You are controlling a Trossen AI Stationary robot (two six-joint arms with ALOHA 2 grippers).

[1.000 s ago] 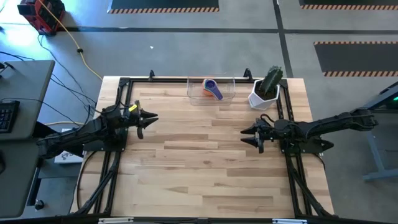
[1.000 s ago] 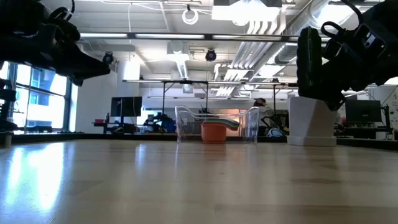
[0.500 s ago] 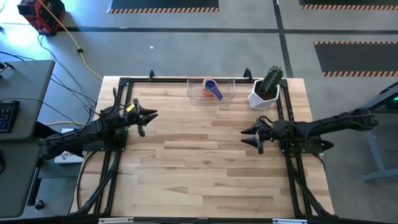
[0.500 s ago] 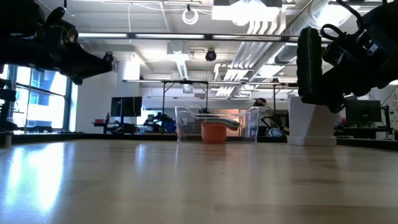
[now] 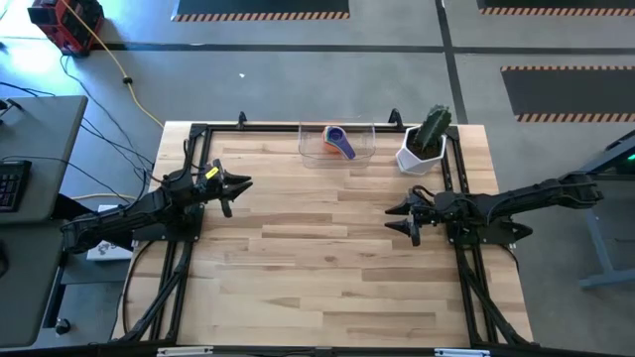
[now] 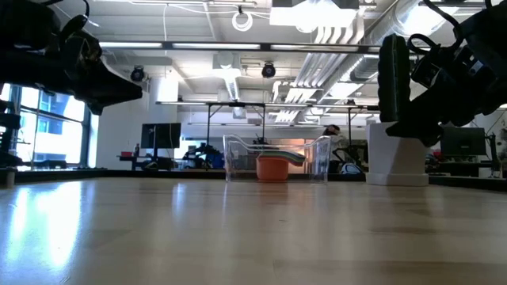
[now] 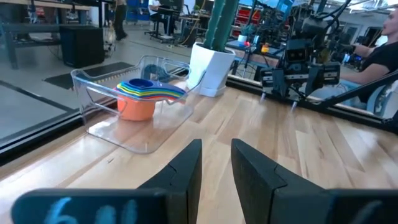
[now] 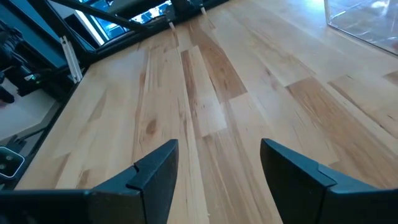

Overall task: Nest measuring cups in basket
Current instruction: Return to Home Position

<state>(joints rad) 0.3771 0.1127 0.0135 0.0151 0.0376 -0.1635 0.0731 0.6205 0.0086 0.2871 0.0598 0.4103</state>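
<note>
Nested into rainbow stack, round plastic measuring cups [image 7: 142, 94] inside clear rectangular plastic basket [image 5: 310, 151], 12 o'clock of wooden table [image 5: 327, 278]. Parked clear, likely homing: left gripper [image 7: 216, 145] at 9 o'clock, fingers narrowly apart; right gripper [image 8: 219, 147] at 3 o'clock, wide apart; both empty.

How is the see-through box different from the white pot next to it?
The basket is clear, low and wide, holding nested colourful measuring cups. The white pot is solid, taller and narrower, holding a green cactus. Both stand at the far edge of the table.
</note>
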